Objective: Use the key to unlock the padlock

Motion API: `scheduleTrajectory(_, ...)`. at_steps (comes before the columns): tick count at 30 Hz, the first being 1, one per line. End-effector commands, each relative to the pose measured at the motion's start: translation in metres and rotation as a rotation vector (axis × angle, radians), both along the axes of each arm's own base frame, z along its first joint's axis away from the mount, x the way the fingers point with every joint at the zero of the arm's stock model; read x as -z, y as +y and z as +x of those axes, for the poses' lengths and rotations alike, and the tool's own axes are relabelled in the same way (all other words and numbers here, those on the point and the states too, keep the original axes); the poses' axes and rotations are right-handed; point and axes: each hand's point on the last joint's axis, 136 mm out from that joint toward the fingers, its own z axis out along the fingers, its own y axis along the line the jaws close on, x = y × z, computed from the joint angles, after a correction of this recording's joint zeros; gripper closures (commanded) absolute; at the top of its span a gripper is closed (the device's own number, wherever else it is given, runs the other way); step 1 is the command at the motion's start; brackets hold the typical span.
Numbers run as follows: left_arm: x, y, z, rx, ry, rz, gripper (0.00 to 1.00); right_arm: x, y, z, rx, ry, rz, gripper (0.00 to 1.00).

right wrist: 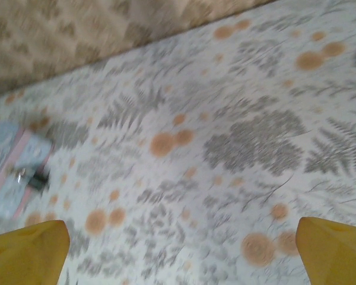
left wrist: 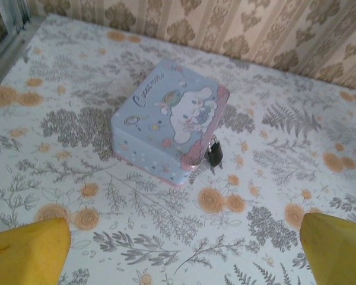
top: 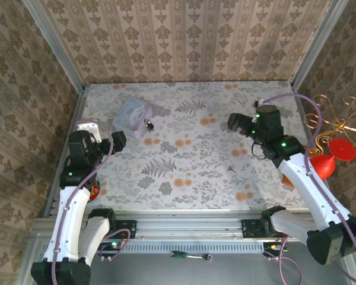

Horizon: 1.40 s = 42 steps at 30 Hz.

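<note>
— Jaws on the left gripper (left wrist: 184,255) and the right gripper (right wrist: 181,255) stand wide apart, both empty; the padlock (left wrist: 215,153) sits against the pink edge of the tin (left wrist: 160,127), towards the far-left corner of the tabletop (top: 196,151).
— And the key?
— Too small to pick out surely; a blind grab might flick it off, or a nudge might slide the tin; mid-tabletop looks open, while the walls (top: 184,41) stand close on three edges.

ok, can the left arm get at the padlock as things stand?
Probably yes. The left gripper is open and faces the padlock, which sits against the pink edge of the tin; only bare tablecloth lies between them. The tin crowds one side, though.
</note>
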Motion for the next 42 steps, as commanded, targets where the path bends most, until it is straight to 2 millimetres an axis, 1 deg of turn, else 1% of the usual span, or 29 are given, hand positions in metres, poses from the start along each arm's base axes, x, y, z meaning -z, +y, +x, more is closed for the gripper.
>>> scheduleTrajectory(1,0.001,-0.011,0.0,0.069,0.068,0.02,0.0,0.037,0.011,-0.028,-0.021,0.178,-0.14,0.04)
scheduleTrajectory(3,0.007,-0.014,0.0,0.082,0.104,0.031,0.0,0.048,0.029,-0.034,-0.057,0.22,-0.178,0.05)
scheduleTrajectory(5,0.011,-0.011,-0.002,0.059,0.125,0.059,0.0,0.062,0.042,-0.039,-0.083,0.277,-0.225,0.06)
scheduleTrajectory(7,0.011,-0.01,-0.006,0.053,0.125,0.101,0.0,0.082,0.054,-0.044,-0.123,0.354,-0.287,0.07)
scheduleTrajectory(9,0.011,-0.013,-0.009,0.069,0.116,0.128,0.0,0.103,0.061,-0.051,-0.17,0.443,-0.362,0.06)
scheduleTrajectory(10,0.011,-0.015,-0.011,0.077,0.11,0.141,0.0,0.12,0.061,-0.055,-0.187,0.508,-0.428,0.06)
scheduleTrajectory(13,0.009,-0.016,-0.014,0.081,0.096,0.186,0.0,0.154,0.051,-0.07,-0.194,0.663,-0.562,0.06)
scheduleTrajectory(16,0.007,-0.018,-0.017,0.086,0.082,0.216,0.0,0.176,0.043,-0.08,-0.159,0.763,-0.608,0.07)
scheduleTrajectory(20,0.007,-0.024,-0.02,0.105,0.069,0.235,0.0,0.191,0.038,-0.083,-0.086,0.794,-0.595,0.13)
scheduleTrajectory(22,0.006,-0.027,-0.022,0.116,0.064,0.243,0.0,0.199,0.036,-0.085,-0.064,0.806,-0.575,0.21)
scheduleTrajectory(25,0.006,-0.03,-0.023,0.124,0.057,0.252,0.0,0.207,0.028,-0.086,-0.035,0.821,-0.581,0.3)
scheduleTrajectory(30,0.008,-0.031,-0.025,0.128,0.055,0.27,0.0,0.214,0.016,-0.081,0.019,0.832,-0.539,0.41)
scheduleTrajectory(33,0.008,-0.031,-0.025,0.124,0.054,0.277,0.0,0.219,0.012,-0.078,0.049,0.835,-0.49,0.45)
scheduleTrajectory(37,0.008,-0.033,-0.026,0.131,0.05,0.277,0.0,0.232,0.011,-0.074,0.08,0.851,-0.402,0.51)
scheduleTrajectory(42,0.009,-0.034,-0.026,0.133,0.052,0.276,0.0,0.242,0.016,-0.072,0.079,0.857,-0.309,0.54)
